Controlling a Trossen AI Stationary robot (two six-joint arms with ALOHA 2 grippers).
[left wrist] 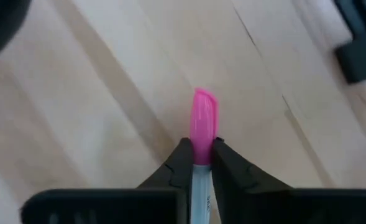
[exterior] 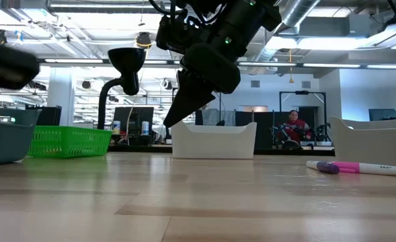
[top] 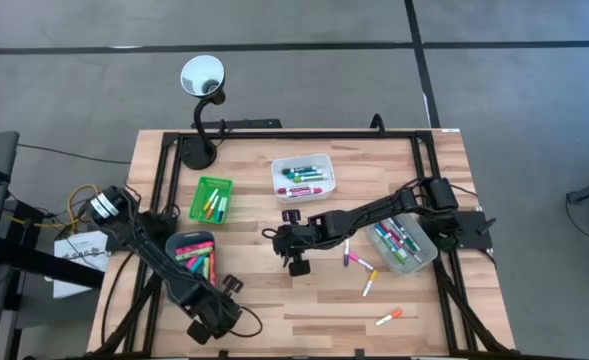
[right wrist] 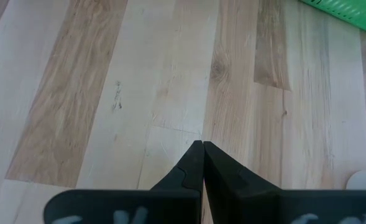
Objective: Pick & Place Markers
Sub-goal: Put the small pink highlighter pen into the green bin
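We see the left gripper [left wrist: 196,163] at the near-left corner of the light wooden surface [right wrist: 108,93], fingers clenched on a pink-capped, white-barrelled marker [left wrist: 204,124]. The right gripper [right wrist: 202,148] hovers mid-surface, fingers pressed together, empty.

Bright, even overhead light; the left wrist view is blurred, and ceiling strips [exterior: 184,62] glare.

The worktop [right wrist: 139,74] is pale wood planks with visible grain and a smooth satin finish, the pink marker cap [left wrist: 204,124] pinched in the left claw [left wrist: 199,163] looks like glossy plastic, the claw fingers [right wrist: 189,171] are matt black, and the green tray [exterior: 70,142] is plastic mesh.
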